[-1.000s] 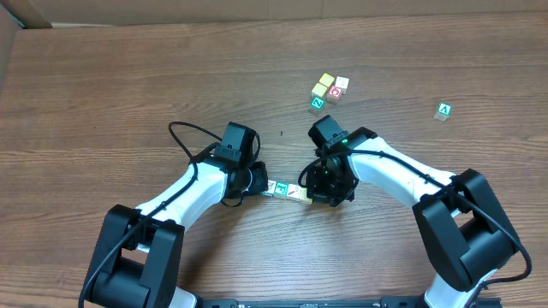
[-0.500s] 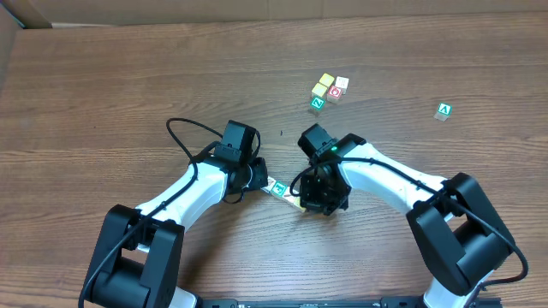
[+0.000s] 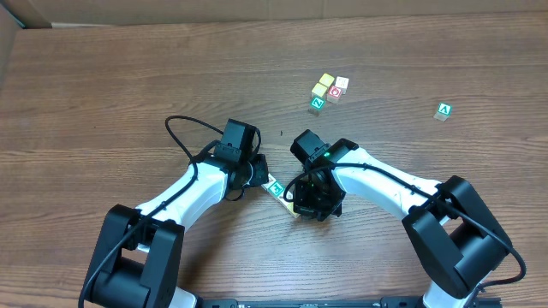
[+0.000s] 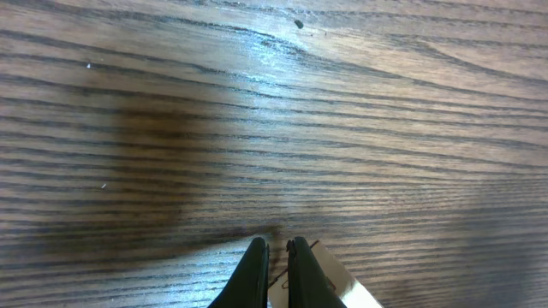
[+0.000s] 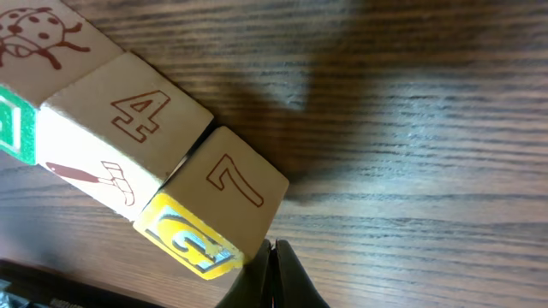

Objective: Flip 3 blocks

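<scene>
Four small wooden blocks lie edge to edge in a short slanting row on the wood-grain table, low in the overhead view and between the two white-and-black arms. The left gripper is clenched, its dark fingertips pressed together with nothing between them, pointing down at the tabletop. A pale corner of a block shows just behind the tips, though contact there cannot be made out. The right gripper is likewise clenched and empty, its tips meeting the lower corner of the end block, which bears an outlined 7 on its top face and a yellow picture on its side. Touching it is the next block, topped with a 4 and showing a small red-brown drawing on its side. Beyond that sits the third block, marked with a ladybug, with a strip of green visible at the frame's left edge. From above, a green face with a white mark shows on the row near the left arm's tip. Well apart, toward the far side of the table, a tight cluster of five cubes shows yellow, red and green faces, and a lone green cube with a white A rests far to the right.
</scene>
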